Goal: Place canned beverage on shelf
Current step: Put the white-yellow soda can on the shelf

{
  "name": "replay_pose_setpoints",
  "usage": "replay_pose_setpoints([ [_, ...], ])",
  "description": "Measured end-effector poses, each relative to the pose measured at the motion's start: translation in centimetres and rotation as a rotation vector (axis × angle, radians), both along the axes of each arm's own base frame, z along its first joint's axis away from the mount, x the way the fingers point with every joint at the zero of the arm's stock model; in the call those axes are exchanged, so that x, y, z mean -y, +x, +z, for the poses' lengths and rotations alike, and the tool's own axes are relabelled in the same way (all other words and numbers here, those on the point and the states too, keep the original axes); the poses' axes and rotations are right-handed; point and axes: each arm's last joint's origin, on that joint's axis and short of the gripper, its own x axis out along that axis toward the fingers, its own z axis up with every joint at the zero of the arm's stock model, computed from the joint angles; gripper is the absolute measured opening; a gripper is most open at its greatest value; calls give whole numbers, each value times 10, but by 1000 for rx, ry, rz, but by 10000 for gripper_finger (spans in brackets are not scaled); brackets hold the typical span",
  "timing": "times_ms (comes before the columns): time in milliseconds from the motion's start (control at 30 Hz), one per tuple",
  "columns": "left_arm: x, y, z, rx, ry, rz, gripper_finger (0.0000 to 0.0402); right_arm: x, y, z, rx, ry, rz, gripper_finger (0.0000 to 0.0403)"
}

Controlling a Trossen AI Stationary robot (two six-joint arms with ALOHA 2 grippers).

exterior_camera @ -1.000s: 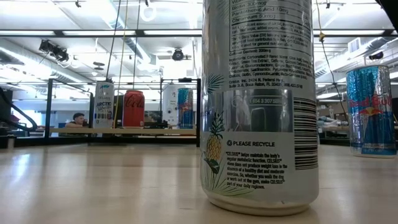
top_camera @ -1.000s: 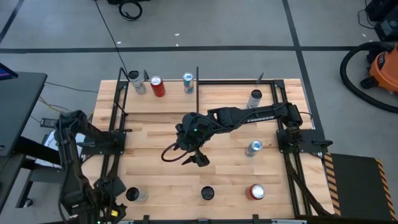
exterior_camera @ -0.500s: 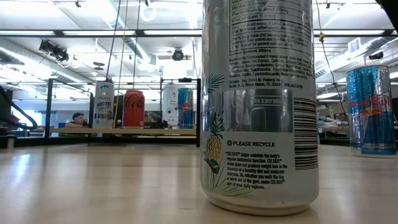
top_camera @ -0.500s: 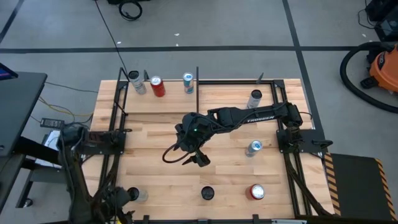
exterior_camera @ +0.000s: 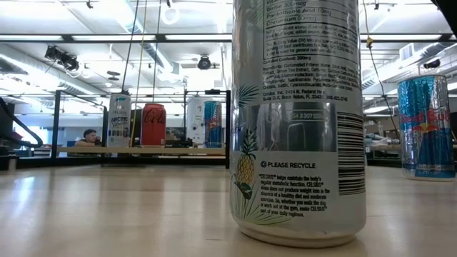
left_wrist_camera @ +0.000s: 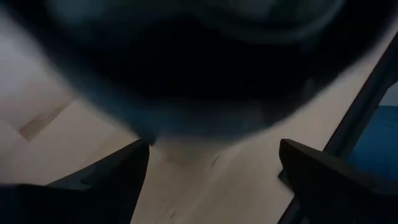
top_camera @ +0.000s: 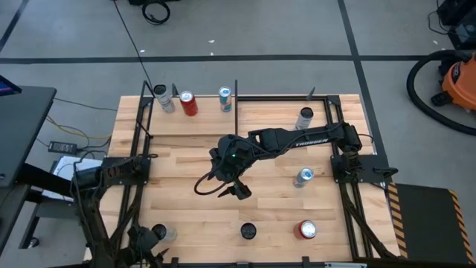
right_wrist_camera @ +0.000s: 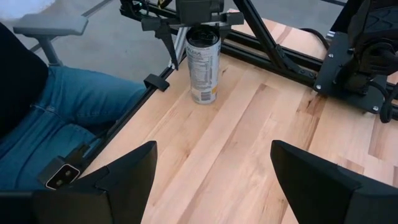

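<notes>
At the near-left table corner, found left gripper [left_wrist_camera: 211,174] newly lowered from its raised spot a second back, fingers spread wide about the silver can [right_wrist_camera: 203,71], not yet gripping. Judged pickup imminent. Noted can upright, dark-topped, label printed. Mid-table, logged right gripper [top_camera: 236,190] unmoved, open, empty. Far-left, saw shelf [top_camera: 201,123] holding three cans.

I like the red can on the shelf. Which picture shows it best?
The low view: the red can stands upright on the shelf, side and label visible. The high view shows mainly its top. The wrist views don't show it.
</notes>
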Motion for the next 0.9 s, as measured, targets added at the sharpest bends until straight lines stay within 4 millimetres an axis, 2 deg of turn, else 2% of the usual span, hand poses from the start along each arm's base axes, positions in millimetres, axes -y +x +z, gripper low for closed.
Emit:
replay_pose_setpoints([
  [367, -4, 3, 1, 100, 72, -17, 360, 0, 0, 0, -4, 11, 15, 323],
  [667, -3, 16, -29, 103, 158, 43, 360, -1, -1, 0, -7, 31, 39, 323],
  [900, -6, 17, -34, 108, 195, 79, 360, -1, -1, 0, -7, 31, 40, 323],
])
